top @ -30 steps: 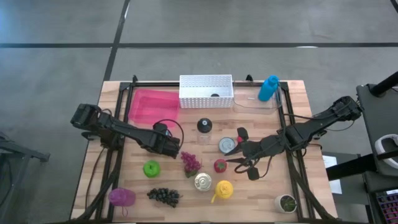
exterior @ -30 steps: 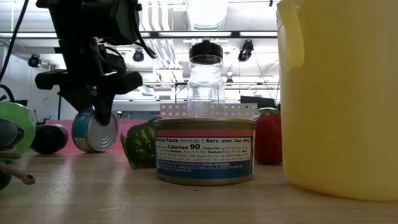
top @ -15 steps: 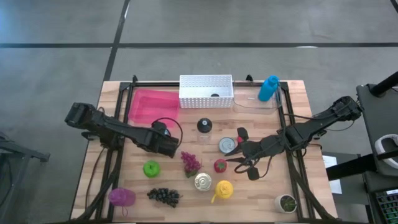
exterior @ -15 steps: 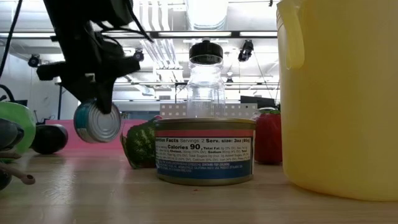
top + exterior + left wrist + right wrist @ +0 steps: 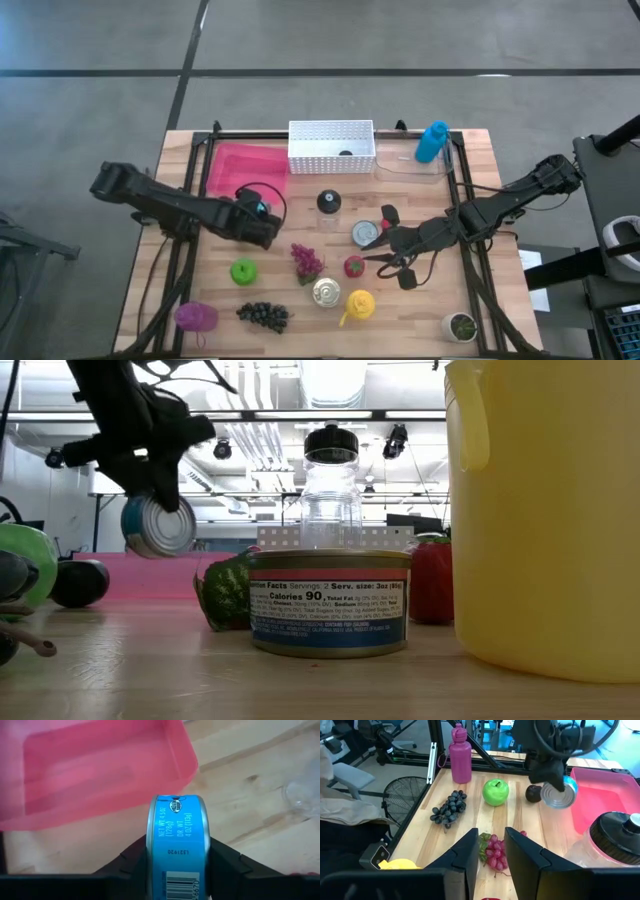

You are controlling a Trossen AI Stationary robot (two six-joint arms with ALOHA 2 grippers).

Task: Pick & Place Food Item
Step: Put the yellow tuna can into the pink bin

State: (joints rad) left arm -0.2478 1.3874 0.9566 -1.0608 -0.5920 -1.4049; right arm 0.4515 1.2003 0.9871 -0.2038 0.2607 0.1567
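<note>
My left gripper (image 5: pixel 260 214) is shut on a blue-labelled tin can (image 5: pixel 177 832) and holds it in the air near the near right corner of the pink tray (image 5: pixel 240 168). The low view shows the can (image 5: pixel 157 526) well above the table. My right gripper (image 5: pixel 384 256) waits open at table centre-right, next to a silver can (image 5: pixel 367 234) and a red strawberry (image 5: pixel 354 266). In the right wrist view its open fingers (image 5: pixel 465 857) point across red grapes (image 5: pixel 494 851) toward the left arm and the held can (image 5: pixel 559 794). My left gripper pinches the can between its two fingers, one on each flat end (image 5: pixel 150 855), with the label wall (image 5: pixel 177 815) facing the wrist camera. The fingers come from above, slanting down. The can is lifted clear, lying on its side with its axis level.
A white basket (image 5: pixel 331 146), a blue bottle (image 5: pixel 432 141) and a clear jar with a black lid (image 5: pixel 328 203) stand farther back. Nearer lie a green apple (image 5: pixel 243 270), dark grapes (image 5: pixel 264 315), a tuna can (image 5: pixel 326 292), a yellow pitcher (image 5: pixel 359 305) and a purple bottle (image 5: pixel 196 317).
My left gripper has risen with the can and stayed over nearly the same spot by the pink tray. The can, low by the table a second ago, now hangs clear above it. The right arm has kept still.
</note>
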